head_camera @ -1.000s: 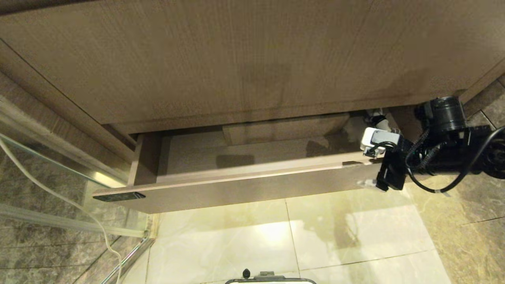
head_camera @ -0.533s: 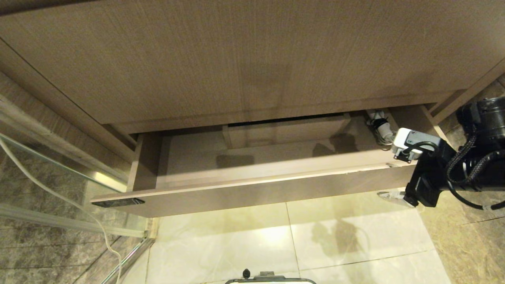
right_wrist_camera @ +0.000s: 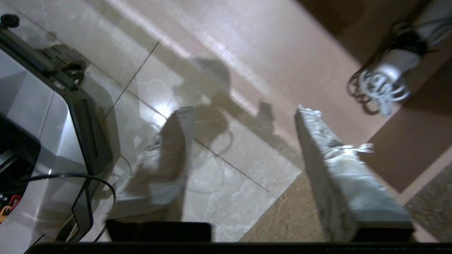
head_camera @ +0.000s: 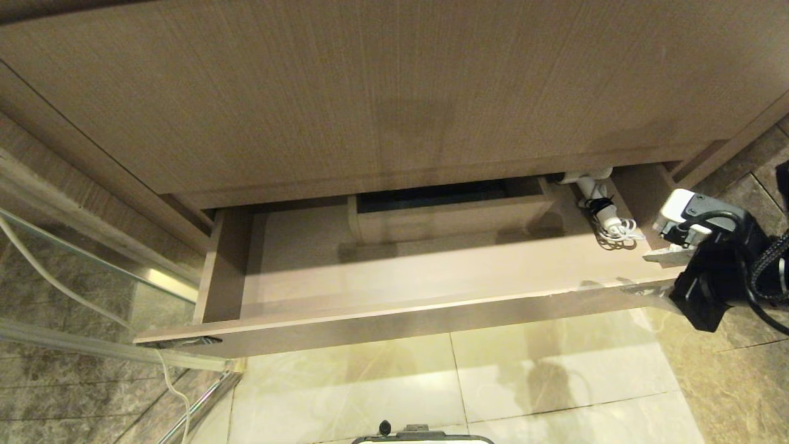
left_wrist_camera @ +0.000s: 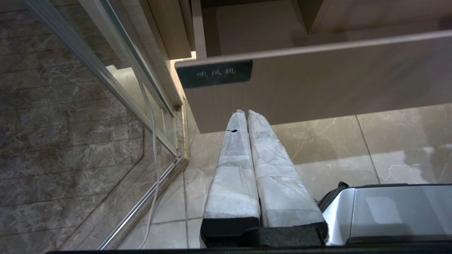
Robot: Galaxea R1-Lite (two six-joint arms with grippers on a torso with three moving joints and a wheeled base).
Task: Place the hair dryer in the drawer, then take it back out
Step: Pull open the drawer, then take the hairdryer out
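The wide, shallow wood-grain drawer (head_camera: pixel 394 290) stands pulled out over glossy marble floor tiles (head_camera: pixel 542 382). At its far right corner lies the white hair dryer (head_camera: pixel 596 200), cord coiled. The right gripper (head_camera: pixel 638 271), at the drawer's right front corner, has its taped fingers (right_wrist_camera: pixel 335 169) spread, empty. The left gripper (left_wrist_camera: pixel 246 112) hangs closed, fingers together.

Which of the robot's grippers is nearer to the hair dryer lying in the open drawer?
Right. The right gripper hangs at the drawer's right end, beside the hair dryer. The left gripper is parked outside the drawer front's left end.
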